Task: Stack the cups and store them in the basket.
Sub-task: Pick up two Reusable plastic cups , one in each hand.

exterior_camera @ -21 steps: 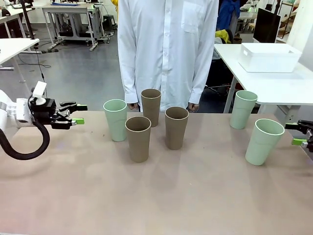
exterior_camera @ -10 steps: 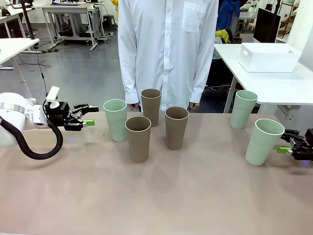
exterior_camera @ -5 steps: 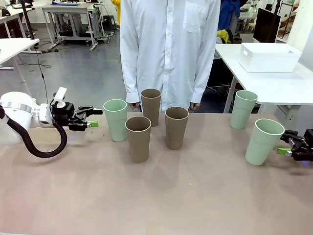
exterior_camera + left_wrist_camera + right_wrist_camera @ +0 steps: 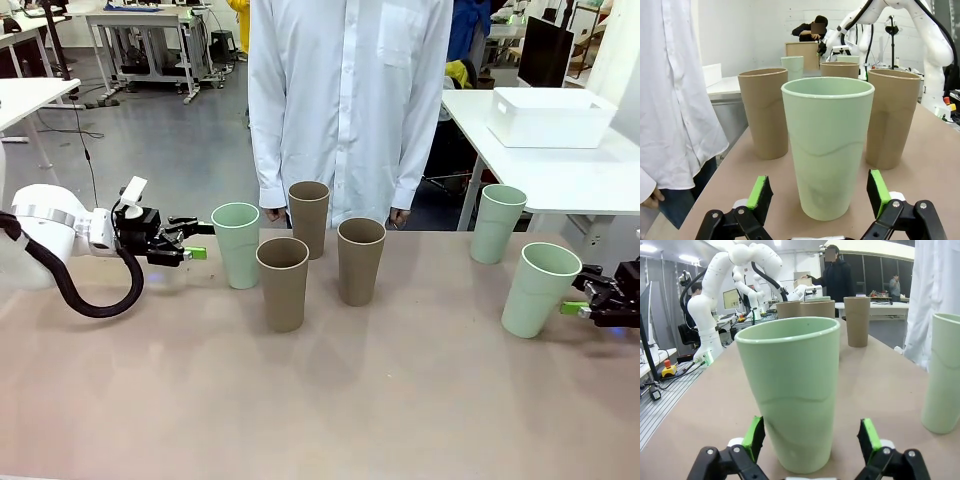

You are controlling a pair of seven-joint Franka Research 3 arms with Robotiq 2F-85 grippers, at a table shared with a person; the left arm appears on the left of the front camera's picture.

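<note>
Six cups stand on the table. A mint cup [image 4: 237, 245] is at the left, with three brown cups [image 4: 308, 218] [image 4: 283, 283] [image 4: 361, 260] beside it. Two more mint cups [image 4: 497, 223] [image 4: 540, 290] are at the right. My left gripper [image 4: 200, 241] is open and level with the left mint cup [image 4: 827, 150], its green pads [image 4: 760, 192] just short of the cup's sides. My right gripper [image 4: 582, 290] is open just right of the nearest right mint cup [image 4: 790, 390], which is not yet between the pads [image 4: 870, 440]. The white basket [image 4: 550, 115] stands on a separate table at the back right.
A person in a white coat [image 4: 345, 100] stands at the far edge behind the brown cups, hands down at the table's edge. The basket's white table [image 4: 600, 180] lies beyond the far right corner. The near half of the brown tabletop [image 4: 320, 400] is bare.
My left gripper has moved right, close up to the left mint cup. My right gripper has come in from the right edge toward the near right mint cup. No cup has moved.
</note>
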